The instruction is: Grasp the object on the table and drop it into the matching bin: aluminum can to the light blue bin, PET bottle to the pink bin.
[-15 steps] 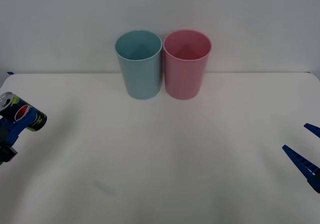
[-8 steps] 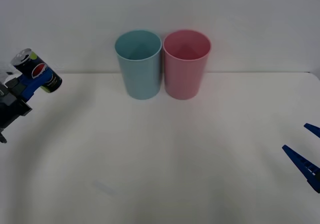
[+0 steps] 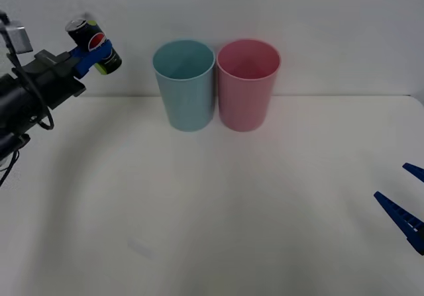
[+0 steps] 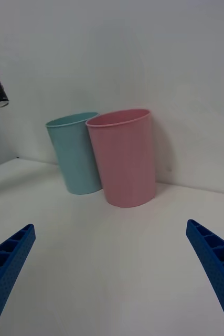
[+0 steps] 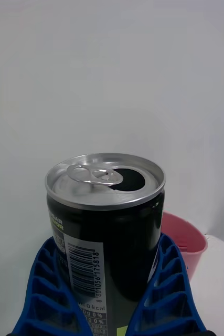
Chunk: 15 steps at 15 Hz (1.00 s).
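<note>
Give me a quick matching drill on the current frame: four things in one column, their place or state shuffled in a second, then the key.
Things:
1. aluminum can
2. light blue bin
3. pink bin
4. right gripper

Places or states:
A. open, low at the table's right edge
B. standing on the table, the bin nearer the robot's right
C. held in the air, tilted, in the left gripper
D. standing on the table, the bin nearer the raised can

Pairs: 1-C, 2-D, 3-B, 4-A
</note>
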{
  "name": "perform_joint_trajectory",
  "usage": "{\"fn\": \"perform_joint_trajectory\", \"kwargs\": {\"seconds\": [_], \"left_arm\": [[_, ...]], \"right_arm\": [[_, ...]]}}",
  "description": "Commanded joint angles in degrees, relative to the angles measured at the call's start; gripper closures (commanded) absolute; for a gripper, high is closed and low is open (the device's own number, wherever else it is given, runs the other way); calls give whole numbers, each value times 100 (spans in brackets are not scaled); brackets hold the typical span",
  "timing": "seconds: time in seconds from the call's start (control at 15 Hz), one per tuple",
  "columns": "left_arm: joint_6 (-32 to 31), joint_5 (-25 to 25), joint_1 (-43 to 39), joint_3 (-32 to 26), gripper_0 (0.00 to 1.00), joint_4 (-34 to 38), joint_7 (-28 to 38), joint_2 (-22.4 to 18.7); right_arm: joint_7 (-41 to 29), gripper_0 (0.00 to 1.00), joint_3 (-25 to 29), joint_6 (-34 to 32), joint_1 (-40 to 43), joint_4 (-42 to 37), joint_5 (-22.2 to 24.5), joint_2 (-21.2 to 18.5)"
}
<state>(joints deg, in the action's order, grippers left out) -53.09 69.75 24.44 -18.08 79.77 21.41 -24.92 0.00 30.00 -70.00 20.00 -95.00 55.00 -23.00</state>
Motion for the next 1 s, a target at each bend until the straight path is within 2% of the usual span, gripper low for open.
{"fn": "perform_joint_trajectory", "kwargs": {"seconds": [0.07,0.27,0.4,0.67,1.0], "left_arm": [[9,223,579,120,100,-542,-14,5],[238,443,1388,419,100,-1333,-111,49],[361,663,1678,410,100,-1570,-181,198],[862,1295,2056,410,100,-1649,-234,655],[1363,1831,2240,393,100,-1649,-260,945]], "right_arm": [[0,0,0,0,0,0,0,0],[0,0,0,0,0,0,0,0],[0,0,0,0,0,0,0,0],[0,0,0,0,0,0,0,0],[0,0,0,0,0,0,0,0]]}}
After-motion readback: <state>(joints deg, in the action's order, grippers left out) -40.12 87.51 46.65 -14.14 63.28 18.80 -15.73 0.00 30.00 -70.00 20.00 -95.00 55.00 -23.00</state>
